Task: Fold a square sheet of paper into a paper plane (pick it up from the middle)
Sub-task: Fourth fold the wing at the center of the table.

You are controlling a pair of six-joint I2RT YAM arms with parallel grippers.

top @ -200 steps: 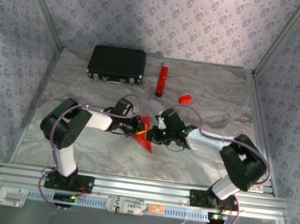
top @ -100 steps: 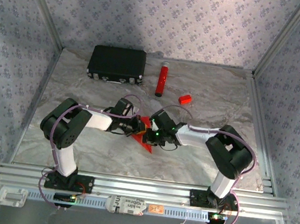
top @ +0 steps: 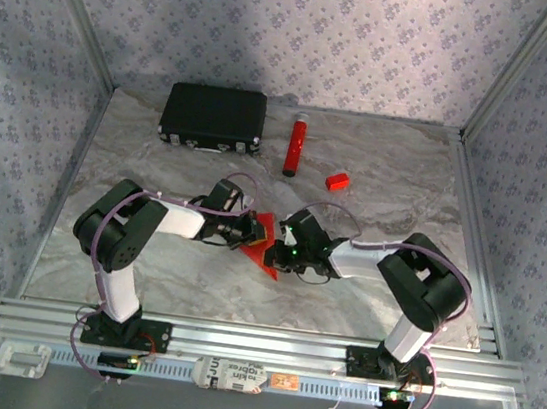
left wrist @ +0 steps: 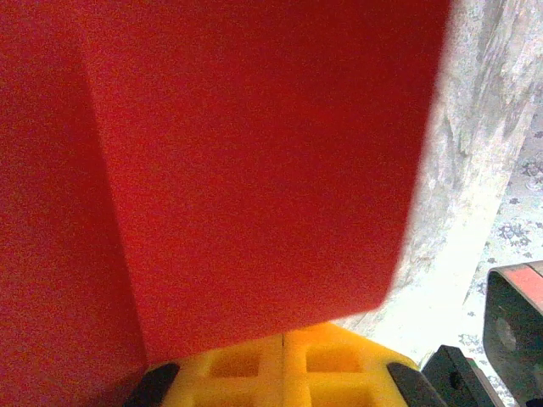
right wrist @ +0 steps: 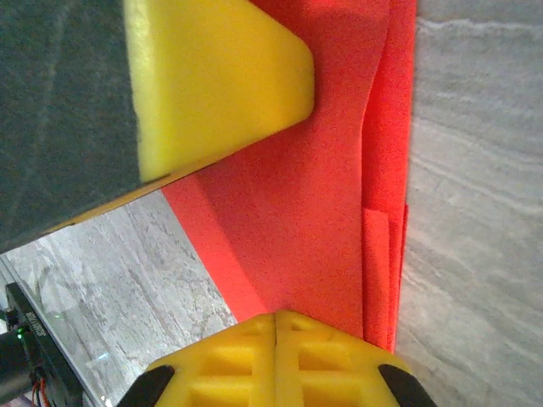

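Red sheet, part-folded, lies on the table right between my two sets of jaws, which meet over it tip to tip. My left gripper is clenched, and from its wrist camera the paper's edge runs into the closed pads, so I read it as pinching the sheet. My right gripper is clenched too, its tips on the sheet's near edge with doubled layers just to their right, though I cannot tell whether it pinches or only presses. I judge the step in hand to be setting a crease. To do it well I would let the left jaws anchor the sheet without tugging, run the right tips flat and slowly along the fold line, and watch that the layers beside them stay edge on edge. Thin paper will buckle or tear if the two arms pull apart.
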